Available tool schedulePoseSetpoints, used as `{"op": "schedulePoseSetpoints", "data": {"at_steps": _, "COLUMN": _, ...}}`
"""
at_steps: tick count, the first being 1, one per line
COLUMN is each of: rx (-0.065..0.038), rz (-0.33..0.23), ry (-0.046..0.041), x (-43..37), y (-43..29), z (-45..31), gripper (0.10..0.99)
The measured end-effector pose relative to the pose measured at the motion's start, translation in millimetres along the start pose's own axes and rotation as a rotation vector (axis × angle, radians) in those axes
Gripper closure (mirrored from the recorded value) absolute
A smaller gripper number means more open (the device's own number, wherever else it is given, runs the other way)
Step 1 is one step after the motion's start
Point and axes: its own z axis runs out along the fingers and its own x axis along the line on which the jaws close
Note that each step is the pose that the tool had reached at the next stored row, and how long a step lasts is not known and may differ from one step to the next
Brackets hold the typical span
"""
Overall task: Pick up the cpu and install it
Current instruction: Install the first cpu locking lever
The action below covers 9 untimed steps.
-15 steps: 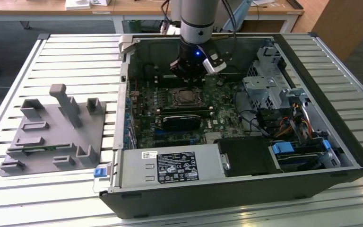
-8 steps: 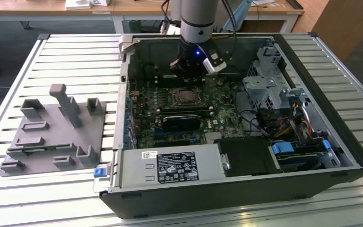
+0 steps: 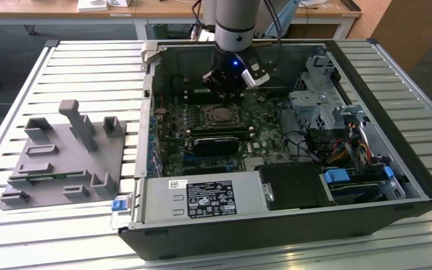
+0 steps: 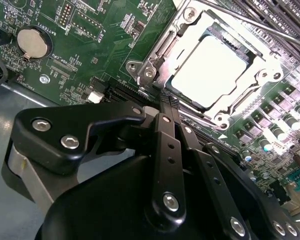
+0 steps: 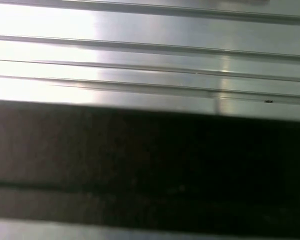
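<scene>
The cpu (image 4: 210, 71), a shiny silver-grey square, lies flat inside the metal socket frame (image 4: 149, 71) on the green motherboard (image 4: 95, 45). In the exterior view the cpu (image 3: 220, 116) sits mid-board in the open computer case (image 3: 396, 169). My gripper (image 4: 166, 104) hangs just beside the socket's edge, with its two black fingers (image 4: 168, 150) pressed together and nothing between them. In the exterior view my gripper (image 3: 222, 93) stands low in the case, a little behind the socket, under the arm's wrist.
A grey parts fixture (image 3: 66, 152) with a thin green stick in it lies on the slatted table (image 3: 88, 67) at the exterior view's left. The case also holds a power supply (image 3: 201, 199), a drive cage (image 3: 314, 107) and cables. A coin battery (image 4: 32, 41) sits on the board.
</scene>
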Motion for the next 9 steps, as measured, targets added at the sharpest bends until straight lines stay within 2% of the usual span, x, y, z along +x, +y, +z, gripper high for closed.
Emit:
{"op": "schedulePoseSetpoints", "data": {"at_steps": 4, "rx": 0.003, "rz": 0.000, "ry": 0.0016, "x": -0.2, "y": -0.2, "z": 1.4, "gripper": 0.980}}
{"op": "schedulePoseSetpoints", "data": {"at_steps": 9, "rx": 0.002, "rz": 0.000, "ry": 0.0015, "x": -0.4, "y": 0.0, "z": 0.9, "gripper": 0.980}}
